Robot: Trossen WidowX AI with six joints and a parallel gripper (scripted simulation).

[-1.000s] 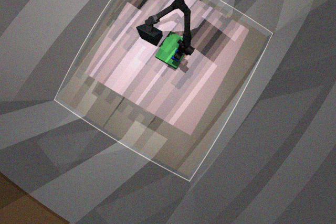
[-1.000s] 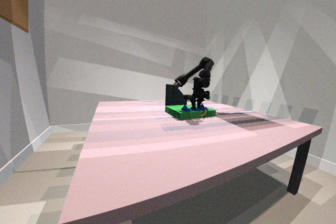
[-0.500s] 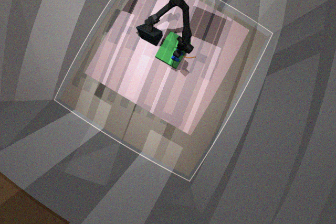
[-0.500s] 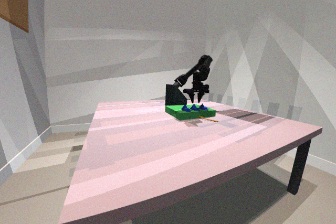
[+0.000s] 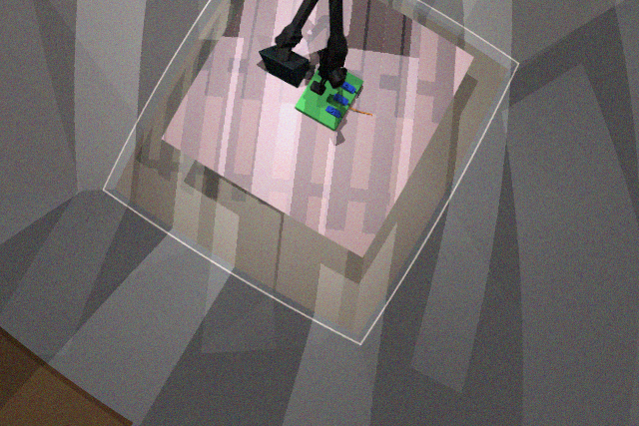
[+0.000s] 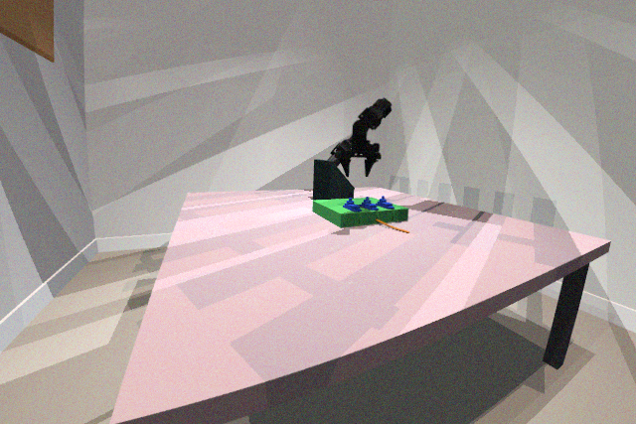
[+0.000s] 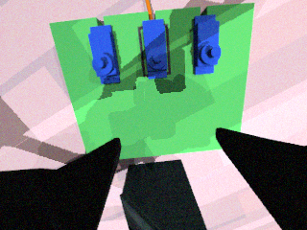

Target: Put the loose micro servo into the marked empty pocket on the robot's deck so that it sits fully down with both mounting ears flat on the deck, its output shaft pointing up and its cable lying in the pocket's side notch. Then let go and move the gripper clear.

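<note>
The green deck (image 5: 315, 104) (image 6: 334, 214) (image 7: 192, 110) lies on the pink table and carries three blue micro servos in a row. The middle servo (image 5: 340, 98) (image 6: 368, 202) (image 7: 154, 48) sits down in its dark-rimmed pocket with its shaft up. Its orange cable (image 5: 362, 112) (image 6: 393, 226) (image 7: 150, 7) runs out over the deck's far edge onto the table. My gripper (image 5: 325, 82) (image 6: 358, 170) (image 7: 168, 137) is open wide and empty. It hangs well above the deck, back from the servo row, toward the arm's base.
The other two servos (image 7: 104, 50) (image 7: 206, 45) sit in the pockets on either side. The arm's dark base block (image 5: 284, 64) (image 6: 328, 181) (image 7: 158, 196) stands right behind the deck. The pink table (image 5: 258, 153) (image 6: 308, 280) stretches out around them.
</note>
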